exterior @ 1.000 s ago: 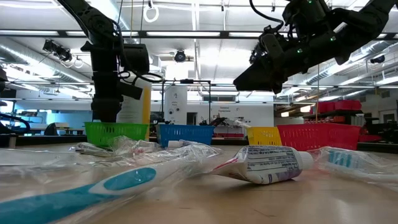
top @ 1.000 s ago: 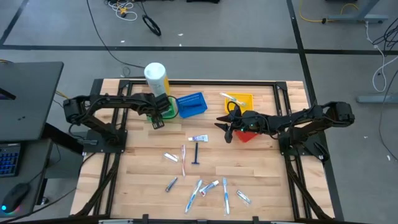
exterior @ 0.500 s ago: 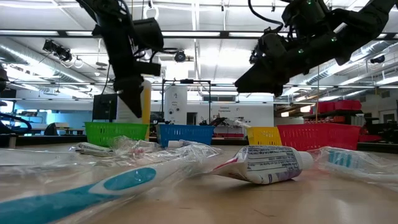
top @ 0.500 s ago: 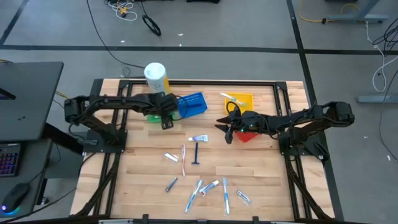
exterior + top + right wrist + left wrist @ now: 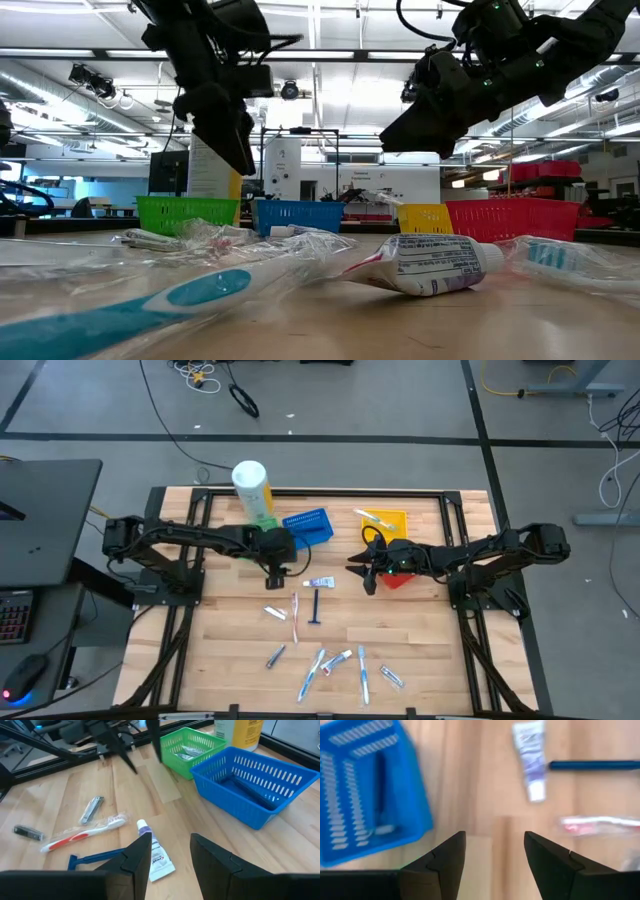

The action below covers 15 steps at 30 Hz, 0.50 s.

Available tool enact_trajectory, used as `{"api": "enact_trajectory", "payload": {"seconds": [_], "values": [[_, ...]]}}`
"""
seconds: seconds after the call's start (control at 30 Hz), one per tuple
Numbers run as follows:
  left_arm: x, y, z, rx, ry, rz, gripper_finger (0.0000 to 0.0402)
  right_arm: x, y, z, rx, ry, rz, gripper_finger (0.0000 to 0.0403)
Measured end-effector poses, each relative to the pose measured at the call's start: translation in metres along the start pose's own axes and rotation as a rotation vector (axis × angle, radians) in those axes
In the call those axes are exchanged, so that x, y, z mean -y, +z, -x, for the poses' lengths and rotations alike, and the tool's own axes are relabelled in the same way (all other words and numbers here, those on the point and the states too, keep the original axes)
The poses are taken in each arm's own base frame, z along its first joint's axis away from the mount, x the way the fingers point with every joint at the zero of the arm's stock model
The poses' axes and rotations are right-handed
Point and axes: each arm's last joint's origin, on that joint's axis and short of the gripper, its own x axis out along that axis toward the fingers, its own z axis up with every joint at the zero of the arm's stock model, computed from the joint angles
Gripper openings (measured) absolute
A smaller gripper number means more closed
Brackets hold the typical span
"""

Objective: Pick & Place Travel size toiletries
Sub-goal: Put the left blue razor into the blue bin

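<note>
The travel size toiletries lie loose on the wooden table: a white tube [image 5: 319, 582], a blue razor [image 5: 316, 605], a pinkish toothbrush [image 5: 295, 616], a small silver tube [image 5: 275, 612], and several more near the front edge [image 5: 335, 665]. My left gripper [image 5: 272, 580] hangs open above bare wood, just near of the blue basket [image 5: 365, 795] and left of the white tube [image 5: 530, 760]. My right gripper [image 5: 366, 576] hovers open, right of the white tube [image 5: 157, 855] and beside the red basket [image 5: 402, 576].
Green [image 5: 192, 745], blue [image 5: 308, 527], yellow [image 5: 386, 520] and red baskets stand in a row along the far half of the table. A large white-and-yellow bottle [image 5: 252, 488] stands behind the green one. There is bare wood between the baskets and the scattered items.
My left gripper has left the green basket, swinging toward the table's right and near edge while rising and tipping. It now hangs over bare wood near the white tube. My right gripper has stayed in place.
</note>
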Motion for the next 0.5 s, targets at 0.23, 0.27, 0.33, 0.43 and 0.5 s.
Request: {"api": "enact_trajectory", "payload": {"seconds": [0.23, 0.27, 0.33, 0.43, 0.5], "values": [[0.021, 0.005, 0.002, 0.035, -0.038, -0.061, 0.0209, 0.0, 0.0, 0.0, 0.0, 0.0, 0.0, 0.0145], [0.023, 0.005, 0.002, 0.036, -0.042, -0.067, 0.0209, 0.0, 0.0, 0.0, 0.0, 0.0, 0.0, 0.0145], [0.027, 0.006, 0.003, 0.039, -0.05, -0.069, 0.0209, 0.0, 0.0, 0.0, 0.0, 0.0, 0.0, 0.0145], [0.033, 0.006, 0.004, 0.041, -0.061, -0.083, 0.0209, 0.0, 0.0, 0.0, 0.0, 0.0, 0.0, 0.0145], [0.038, 0.007, 0.005, 0.048, -0.07, -0.126, 0.0209, 0.0, 0.0, 0.0, 0.0, 0.0, 0.0, 0.0145]]}}
